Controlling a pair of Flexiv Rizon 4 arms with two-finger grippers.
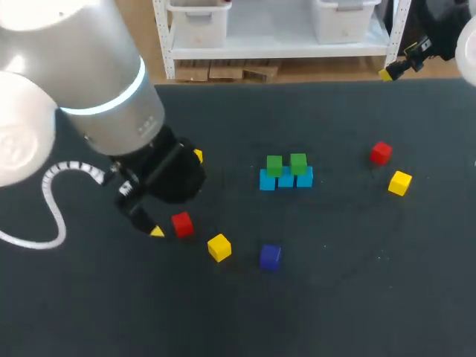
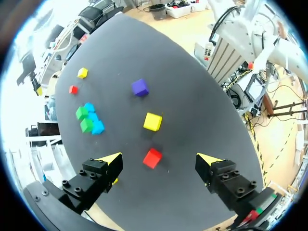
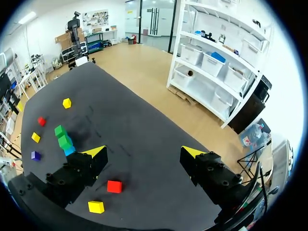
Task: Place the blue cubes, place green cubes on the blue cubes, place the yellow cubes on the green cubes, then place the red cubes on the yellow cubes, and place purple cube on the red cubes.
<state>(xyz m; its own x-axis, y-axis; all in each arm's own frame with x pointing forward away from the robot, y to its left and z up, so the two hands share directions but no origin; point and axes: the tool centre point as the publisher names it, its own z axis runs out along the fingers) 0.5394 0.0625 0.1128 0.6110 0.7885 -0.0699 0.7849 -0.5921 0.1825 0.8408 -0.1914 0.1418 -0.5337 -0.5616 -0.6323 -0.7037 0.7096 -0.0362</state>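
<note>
1. The blue cubes point(image 1: 286, 179) sit side by side in a row near the middle of the table point(image 1: 357, 297). Two green cubes point(image 1: 298, 163) rest on top of them.
2. My left gripper point(image 2: 161, 163) is well to the left of the blue cubes, its fingers spread wide and clamped on nothing.
3. A red cube point(image 2: 152, 158) lies on the table below those fingers, and neither finger touches it.
4. A yellow cube point(image 1: 219, 247) lies left of the blue cubes and nearer my side, close to that red cube.
5. The purple cube point(image 1: 270, 256) sits alone on my side of the blue cubes.
6. Another red cube point(image 1: 381, 153) and another yellow cube point(image 1: 399, 182) lie to the right of the blue cubes, near each other but not touching.
7. My right gripper point(image 3: 144, 153) is well away from the blue cubes, toward the far right, with its fingers apart and holding nothing.
</note>
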